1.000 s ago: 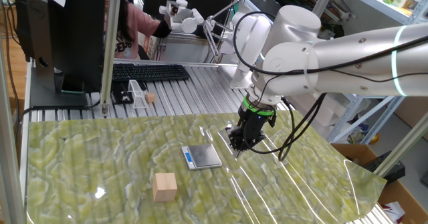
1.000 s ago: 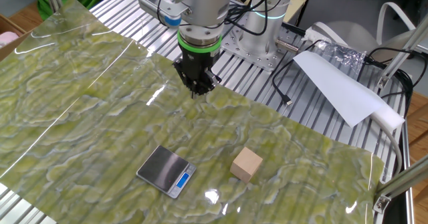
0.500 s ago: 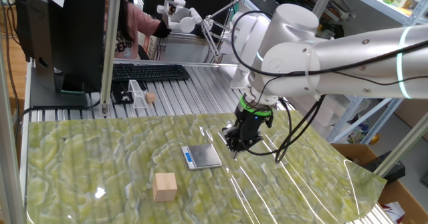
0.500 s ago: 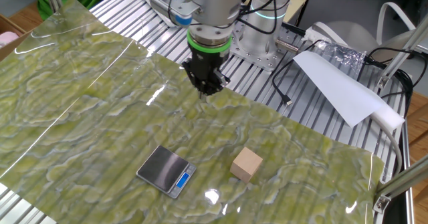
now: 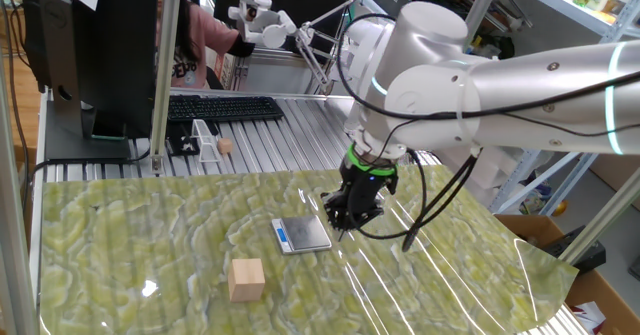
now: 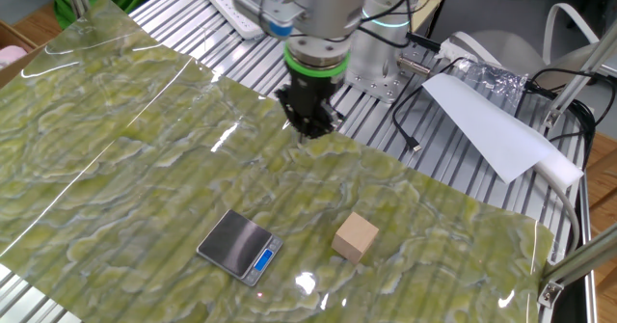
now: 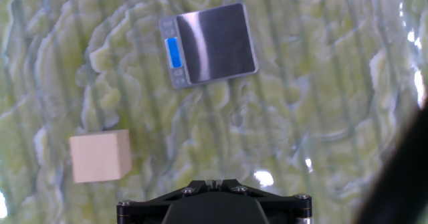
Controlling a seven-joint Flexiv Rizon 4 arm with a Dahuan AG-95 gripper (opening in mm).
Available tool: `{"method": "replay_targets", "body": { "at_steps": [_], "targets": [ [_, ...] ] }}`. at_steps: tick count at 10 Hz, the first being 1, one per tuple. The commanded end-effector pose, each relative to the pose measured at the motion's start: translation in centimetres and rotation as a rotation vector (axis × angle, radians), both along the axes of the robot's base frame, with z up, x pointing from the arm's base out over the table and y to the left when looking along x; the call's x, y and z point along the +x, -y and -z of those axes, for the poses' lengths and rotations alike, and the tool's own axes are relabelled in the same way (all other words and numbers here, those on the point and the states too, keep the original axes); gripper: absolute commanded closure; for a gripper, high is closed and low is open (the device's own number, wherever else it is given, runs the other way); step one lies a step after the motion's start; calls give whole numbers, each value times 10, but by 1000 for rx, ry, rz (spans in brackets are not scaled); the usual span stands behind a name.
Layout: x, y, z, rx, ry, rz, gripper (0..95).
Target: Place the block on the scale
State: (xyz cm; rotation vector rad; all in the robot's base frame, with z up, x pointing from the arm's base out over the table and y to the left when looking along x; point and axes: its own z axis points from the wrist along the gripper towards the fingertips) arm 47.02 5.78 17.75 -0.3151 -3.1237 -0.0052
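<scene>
Nothing is done yet: the wooden block [image 6: 356, 236] sits on the bench beside the pocket scale [image 6: 240, 247], not touching it. The tool [image 6: 309, 132] hovers empty farther back; its fingers are closed together.

Arm reaching in from the side, wrist bent straight down, green ring above the hand. Gripper [image 5: 345, 222] [image 6: 309, 130] hanging well above the table, fingers pinched together, holding nothing.
</scene>
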Motion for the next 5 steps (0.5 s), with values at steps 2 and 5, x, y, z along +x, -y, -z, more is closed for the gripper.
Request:
{"method": "replay_targets", "body": {
  "at_steps": [2,5],
  "targets": [
    [-5,-10,-1,0,0,9,950],
    [-8,-24,7,-2,1,16,950]
  ]
}}
